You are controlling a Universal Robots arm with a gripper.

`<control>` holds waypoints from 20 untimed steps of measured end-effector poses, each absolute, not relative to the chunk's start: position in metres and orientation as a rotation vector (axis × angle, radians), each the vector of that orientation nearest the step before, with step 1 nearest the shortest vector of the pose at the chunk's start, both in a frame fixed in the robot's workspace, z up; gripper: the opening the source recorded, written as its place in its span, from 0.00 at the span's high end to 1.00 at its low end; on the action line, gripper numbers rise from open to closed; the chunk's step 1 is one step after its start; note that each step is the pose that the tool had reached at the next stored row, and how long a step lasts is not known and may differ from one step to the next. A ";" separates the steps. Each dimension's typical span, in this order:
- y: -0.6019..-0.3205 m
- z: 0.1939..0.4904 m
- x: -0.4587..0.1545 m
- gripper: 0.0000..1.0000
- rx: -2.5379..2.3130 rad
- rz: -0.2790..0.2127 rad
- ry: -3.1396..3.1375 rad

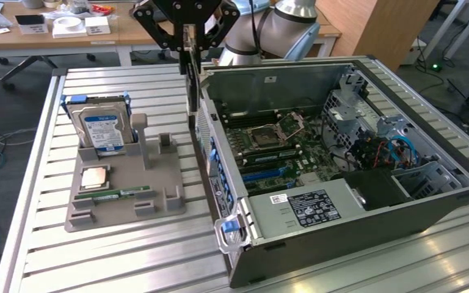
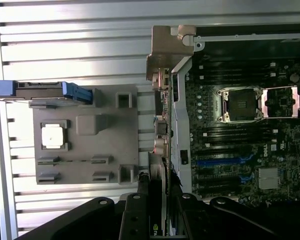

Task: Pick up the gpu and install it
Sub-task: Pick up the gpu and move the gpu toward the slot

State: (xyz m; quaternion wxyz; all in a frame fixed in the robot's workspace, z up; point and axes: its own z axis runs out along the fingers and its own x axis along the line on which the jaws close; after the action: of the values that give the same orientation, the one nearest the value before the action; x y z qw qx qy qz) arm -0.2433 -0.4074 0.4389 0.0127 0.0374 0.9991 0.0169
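Your gripper [image 1: 190,44] was pinching the gpu [image 1: 192,91] by its upper edge. The card hung upright in the air, between the grey tray [image 1: 120,210] and the open computer case [image 1: 430,183], close to the case wall. The hard drive [image 1: 100,125] stood upright on the tray.

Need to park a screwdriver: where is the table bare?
Bare table slats nearer the camera than the grey tray, and beyond the hard drive. Crowded: between tray and computer case, where the gripper holds the gpu.
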 end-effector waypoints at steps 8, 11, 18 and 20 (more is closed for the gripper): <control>-0.406 0.439 -0.242 0.74 0.116 0.053 3.114; -0.406 0.439 -0.242 0.74 0.116 0.053 3.114; -0.405 0.439 -0.237 0.74 0.116 0.053 3.114; -0.405 0.439 -0.235 0.74 0.116 0.053 3.114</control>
State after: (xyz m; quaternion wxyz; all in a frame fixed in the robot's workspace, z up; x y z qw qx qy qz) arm -0.2350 -0.4049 0.4388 0.0127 0.0373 0.9991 0.0169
